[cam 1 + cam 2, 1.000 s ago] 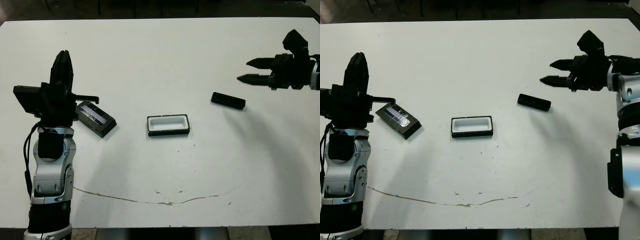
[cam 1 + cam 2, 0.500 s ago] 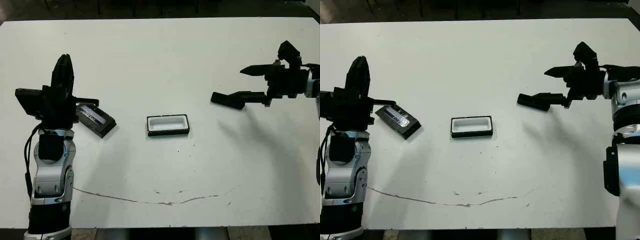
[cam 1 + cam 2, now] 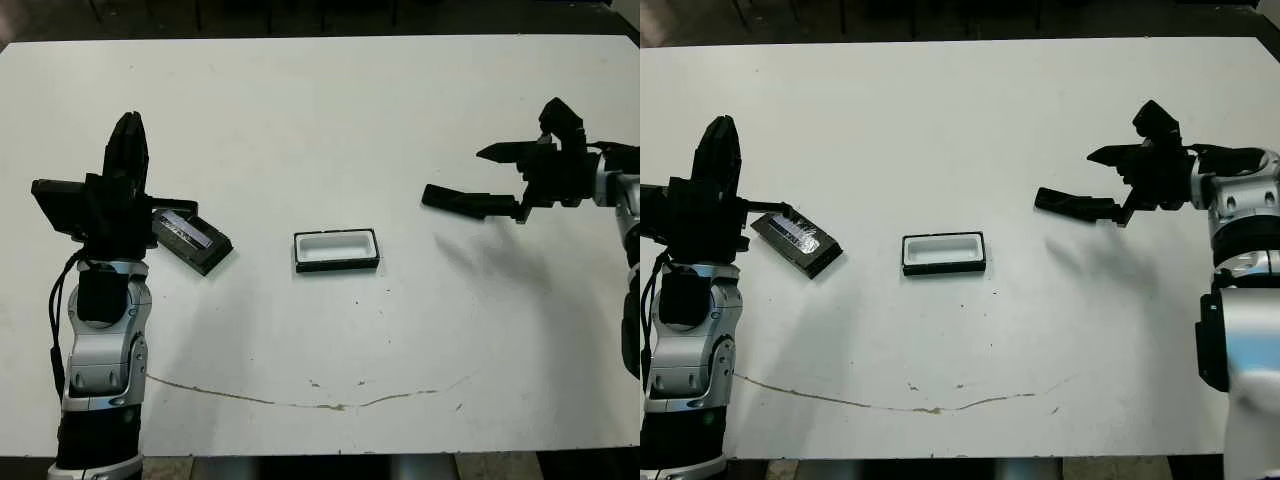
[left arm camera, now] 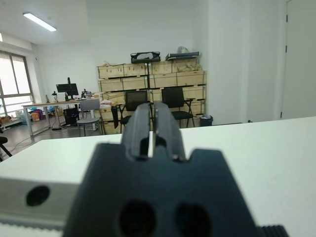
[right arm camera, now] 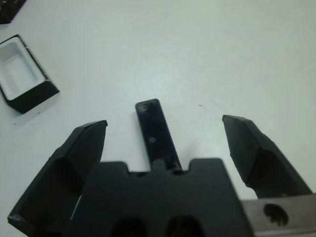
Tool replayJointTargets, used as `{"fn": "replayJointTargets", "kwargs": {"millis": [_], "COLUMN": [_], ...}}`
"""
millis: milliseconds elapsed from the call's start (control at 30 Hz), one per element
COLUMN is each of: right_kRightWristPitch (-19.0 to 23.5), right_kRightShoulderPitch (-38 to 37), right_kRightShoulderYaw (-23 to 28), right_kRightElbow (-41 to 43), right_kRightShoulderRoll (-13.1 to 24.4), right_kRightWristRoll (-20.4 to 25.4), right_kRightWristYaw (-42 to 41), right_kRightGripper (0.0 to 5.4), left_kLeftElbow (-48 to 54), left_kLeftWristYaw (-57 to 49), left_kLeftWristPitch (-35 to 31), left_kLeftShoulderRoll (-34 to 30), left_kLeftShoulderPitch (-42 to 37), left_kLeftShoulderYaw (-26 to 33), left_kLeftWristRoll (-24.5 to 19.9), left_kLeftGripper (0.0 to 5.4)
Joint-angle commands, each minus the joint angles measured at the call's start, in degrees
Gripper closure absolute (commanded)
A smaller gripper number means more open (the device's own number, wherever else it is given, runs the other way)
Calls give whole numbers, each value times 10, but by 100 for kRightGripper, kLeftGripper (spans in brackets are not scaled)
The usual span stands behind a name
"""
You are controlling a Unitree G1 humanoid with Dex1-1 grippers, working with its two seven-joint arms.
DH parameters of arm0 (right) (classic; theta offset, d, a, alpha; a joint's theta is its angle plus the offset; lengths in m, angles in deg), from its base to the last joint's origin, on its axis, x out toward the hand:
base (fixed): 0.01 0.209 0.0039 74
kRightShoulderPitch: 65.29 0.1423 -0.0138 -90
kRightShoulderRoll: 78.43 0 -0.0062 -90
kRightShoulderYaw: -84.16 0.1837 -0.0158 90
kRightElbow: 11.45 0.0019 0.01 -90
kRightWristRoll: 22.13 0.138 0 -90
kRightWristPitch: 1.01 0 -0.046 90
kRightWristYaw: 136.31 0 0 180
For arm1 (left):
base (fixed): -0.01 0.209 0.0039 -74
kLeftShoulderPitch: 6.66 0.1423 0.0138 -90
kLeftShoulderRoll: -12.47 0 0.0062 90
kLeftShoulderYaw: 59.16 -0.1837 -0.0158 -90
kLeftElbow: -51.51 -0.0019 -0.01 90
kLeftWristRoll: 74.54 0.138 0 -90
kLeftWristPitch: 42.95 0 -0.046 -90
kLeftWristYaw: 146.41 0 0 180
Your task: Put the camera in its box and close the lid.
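A large, bright workroom that looks like an office or lab. Past the white table [image 4: 276, 143] stand black office chairs [image 4: 177, 101], a desk with a monitor [image 4: 67, 89], stacked wooden crates [image 4: 163, 79], white walls and a ceiling strip light [image 4: 38, 21].

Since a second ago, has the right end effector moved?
Yes. The right end effector has swung in toward the camera and down, fingers now spread either side of it. The camera and the box lie where they did.
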State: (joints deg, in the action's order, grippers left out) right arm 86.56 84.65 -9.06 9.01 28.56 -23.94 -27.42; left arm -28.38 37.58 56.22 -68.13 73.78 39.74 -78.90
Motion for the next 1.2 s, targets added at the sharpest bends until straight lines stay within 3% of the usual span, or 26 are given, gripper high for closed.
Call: {"fn": "replayJointTargets", "kwargs": {"millis": [33,300,500,967,1200], "right_kRightWristPitch": [15,49,25,20,22], "right_kRightShoulderPitch": [-5,-11,-29,-53,-64], "right_kRightShoulderYaw": [1,3,-7,-3,-9], "right_kRightElbow": [-18,-29,-22,-27,-23], "right_kRightShoulderRoll": [-10,-14,-20,-32,-32], "right_kRightWristRoll": [-6,-12,-24,-22,-32], "right_kRightWristYaw": [5,30,48,48,87], "right_kRightGripper": [1,1,1,1,102], "left_kLeftElbow": [-7,-5,-7,-3,-2], "left_kLeftWristYaw": [0,-2,-4,-5,-4], "left_kLeftWristPitch": [1,-3,-4,-9,-9], "left_kLeftShoulderRoll": [-6,-6,-6,-6,-6], "left_kLeftShoulderPitch": [12,13,12,13,14], "left_kLeftShoulderYaw": [3,5,6,7,7], "left_kLeftWristRoll": [1,2,2,1,-1], "left_kLeftGripper": [540,540,540,540,540]}}
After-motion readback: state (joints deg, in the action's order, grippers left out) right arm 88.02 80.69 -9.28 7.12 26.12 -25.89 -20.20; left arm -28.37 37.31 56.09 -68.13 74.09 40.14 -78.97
